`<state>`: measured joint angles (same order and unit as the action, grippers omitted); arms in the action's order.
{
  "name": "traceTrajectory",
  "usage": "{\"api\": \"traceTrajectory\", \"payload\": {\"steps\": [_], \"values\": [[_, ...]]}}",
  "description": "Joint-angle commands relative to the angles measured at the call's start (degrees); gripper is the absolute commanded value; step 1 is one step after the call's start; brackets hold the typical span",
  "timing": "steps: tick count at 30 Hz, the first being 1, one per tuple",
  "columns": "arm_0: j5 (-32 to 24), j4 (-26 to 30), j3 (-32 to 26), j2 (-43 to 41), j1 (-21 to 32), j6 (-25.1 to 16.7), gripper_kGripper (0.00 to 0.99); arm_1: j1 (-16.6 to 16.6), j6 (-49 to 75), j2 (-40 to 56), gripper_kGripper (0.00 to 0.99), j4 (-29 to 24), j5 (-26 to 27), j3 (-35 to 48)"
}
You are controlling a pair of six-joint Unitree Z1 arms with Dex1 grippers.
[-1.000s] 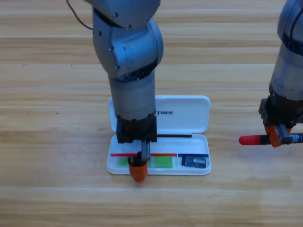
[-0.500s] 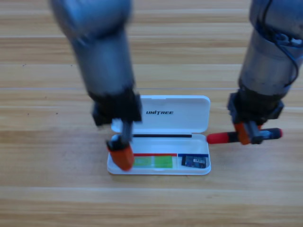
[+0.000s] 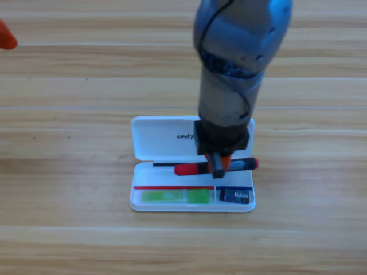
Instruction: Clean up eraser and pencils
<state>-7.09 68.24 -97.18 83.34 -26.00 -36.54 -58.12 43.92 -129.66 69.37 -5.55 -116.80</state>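
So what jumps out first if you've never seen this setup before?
The big grey right arm comes down the middle, its gripper holding a black marker with a red cap level over the open white case. In the case's tray lie a green highlighter on the left and a small dark eraser on the right. An orange jaw tip of the left gripper shows top left.

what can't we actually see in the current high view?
- Right gripper: its own body hides the jaw gap; the marker it carries is covered mid-length.
- Case lid: the arm covers its right part and most of the print.
- Left gripper: cut off by the left edge, only an orange tip shows.
- Eraser print: too small.
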Motion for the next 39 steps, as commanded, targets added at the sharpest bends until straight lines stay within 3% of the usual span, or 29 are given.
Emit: {"api": "traceTrajectory", "payload": {"steps": [1,17,18,21,22,29,33,39], "values": [[0.06,-6.01,6.21,-0.45,3.50,-0.28,0.990,-1.65,-0.15,-7.97,0.000,0.68,-2.01,-3.61],[0.50,-12.25,13.33,-1.86,3.50,-1.78,0.990,-0.77,-0.33,-9.55,0.000,0.68,-3.06,-4.93],[0.41,-12.43,13.59,-1.86,3.50,-1.78,0.990,-0.86,-0.51,-9.55,0.106,0.68,-3.06,-5.02],[0.24,-12.78,14.21,-1.95,3.50,-1.78,0.990,-0.86,-1.21,-9.29,0.861,0.68,-3.32,-5.19],[0.15,-12.87,14.38,-2.04,3.50,-1.78,0.990,-0.86,-1.47,-9.03,0.913,0.68,-3.32,-5.19],[0.06,-13.66,15.61,-2.04,3.50,-1.78,0.990,-1.65,-2.09,-1.12,0.968,2.53,-1.65,-4.14],[0.32,-14.54,15.26,-1.68,3.50,-1.78,0.990,-4.55,-3.14,9.78,0.971,6.48,2.83,-1.85],[0.15,-16.03,10.43,2.89,3.50,-1.43,0.990,-7.10,-5.78,27.01,0.971,6.39,8.89,4.83]]}}
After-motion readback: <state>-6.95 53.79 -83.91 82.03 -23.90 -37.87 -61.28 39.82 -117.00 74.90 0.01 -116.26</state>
